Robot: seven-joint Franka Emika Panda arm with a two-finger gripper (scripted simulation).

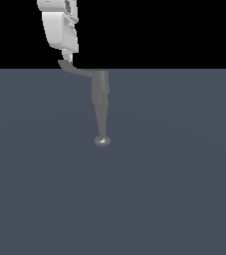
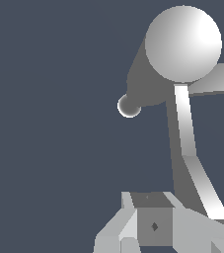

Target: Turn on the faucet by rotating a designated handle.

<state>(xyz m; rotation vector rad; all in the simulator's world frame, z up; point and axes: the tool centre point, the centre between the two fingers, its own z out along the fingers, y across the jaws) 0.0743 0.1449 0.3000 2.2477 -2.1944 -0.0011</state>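
**Me:** Slipping is my first worry. I see the gripper (image 1: 68, 63) in the upper left of the exterior view, with its fingertips right at the widened end of the handle (image 1: 74, 69). This lever is thin and flat. If I push it sideways with so small a contact, I think the tip can slide off and the handle will not turn.

**Colleague:** And the faucet (image 1: 101, 107), where is it?

**Me:** It is in the upper middle of that frame. The grey column becomes narrower downward and ends in a small shiny knob (image 1: 102, 141) near the centre. The handle goes from the column's wide end toward the left of the frame. A second risk, in my judgement: if I come down too much, the fingers press on the handle from above and not around its pivot, and this can block the arm.

**Colleague:** Are the fingers open?

**Me:** I cannot tell. In the exterior view they look close together, but they are too small there. In the wrist view the gripper (image 2: 155, 225) shows only its base in the lower part of the frame, and the handle (image 2: 190, 153) runs just beside it. I see nothing held between the fingers; they seem to touch the handle end, no more.
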